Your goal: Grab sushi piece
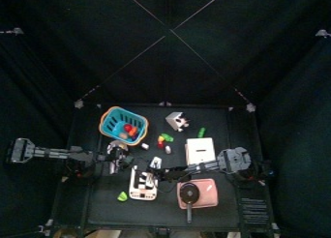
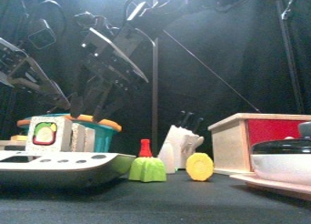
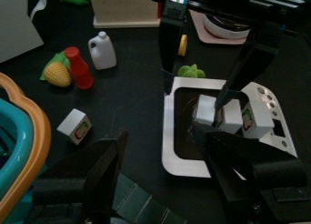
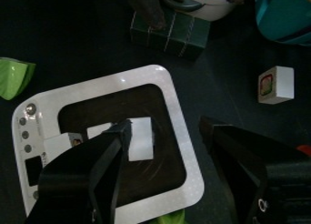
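Note:
Three white sushi pieces lie on a white kitchen scale [image 3: 183,159]. In the front view the near face [image 2: 46,134] of one is red-rimmed with a yellow-green centre. My right gripper [image 4: 170,127] is open just above the scale [image 4: 183,173], with a white piece [image 4: 138,140] beside one jaw. My left gripper [image 3: 168,141] is open and empty, close to the scale's edge. Another small white cube with a green and red face [image 3: 73,126] lies on the table near the basket; it also shows in the right wrist view [image 4: 275,84].
A teal basket with an orange rim [image 1: 106,116] stands at the back left. A white bottle [image 3: 104,52] and toy vegetables [image 3: 67,68] lie nearby. A pan [image 1: 195,193], a wooden box [image 2: 261,137] and a yellow slice [image 2: 199,167] are on the right.

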Robot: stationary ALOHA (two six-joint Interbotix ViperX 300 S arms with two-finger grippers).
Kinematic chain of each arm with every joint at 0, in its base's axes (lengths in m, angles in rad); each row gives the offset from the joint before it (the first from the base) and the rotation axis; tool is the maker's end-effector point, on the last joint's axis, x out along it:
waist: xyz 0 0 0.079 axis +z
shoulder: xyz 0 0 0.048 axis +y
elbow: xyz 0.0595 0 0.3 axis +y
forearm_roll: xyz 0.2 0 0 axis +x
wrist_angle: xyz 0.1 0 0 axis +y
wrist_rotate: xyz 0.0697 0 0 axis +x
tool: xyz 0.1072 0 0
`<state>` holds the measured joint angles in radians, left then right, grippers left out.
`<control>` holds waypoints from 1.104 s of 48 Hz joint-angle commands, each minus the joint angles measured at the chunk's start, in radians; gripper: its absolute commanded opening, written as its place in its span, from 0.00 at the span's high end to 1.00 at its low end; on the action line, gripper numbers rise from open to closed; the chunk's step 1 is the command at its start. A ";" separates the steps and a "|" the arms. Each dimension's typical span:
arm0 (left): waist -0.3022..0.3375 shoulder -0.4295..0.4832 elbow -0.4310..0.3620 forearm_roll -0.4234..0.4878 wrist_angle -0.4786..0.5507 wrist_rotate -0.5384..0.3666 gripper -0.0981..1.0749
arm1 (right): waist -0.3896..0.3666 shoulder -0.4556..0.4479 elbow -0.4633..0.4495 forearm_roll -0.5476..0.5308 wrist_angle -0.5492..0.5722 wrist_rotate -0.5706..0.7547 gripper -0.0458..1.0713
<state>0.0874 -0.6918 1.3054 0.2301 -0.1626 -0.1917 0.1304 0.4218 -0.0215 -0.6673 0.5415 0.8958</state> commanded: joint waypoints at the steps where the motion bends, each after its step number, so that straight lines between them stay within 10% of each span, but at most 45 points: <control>1: 0.000 0.000 -0.014 -0.002 -0.005 0.000 0.12 | 0.003 -0.048 -0.011 0.005 -0.009 -0.002 0.13; 53: 0.000 0.000 -0.014 -0.002 -0.003 0.000 0.12 | 0.002 0.009 -0.002 0.021 -0.023 0.003 0.14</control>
<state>0.0874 -0.6918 1.3070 0.2301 -0.1626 -0.1933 0.1365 0.4525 -0.0138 -0.6443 0.5216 0.8974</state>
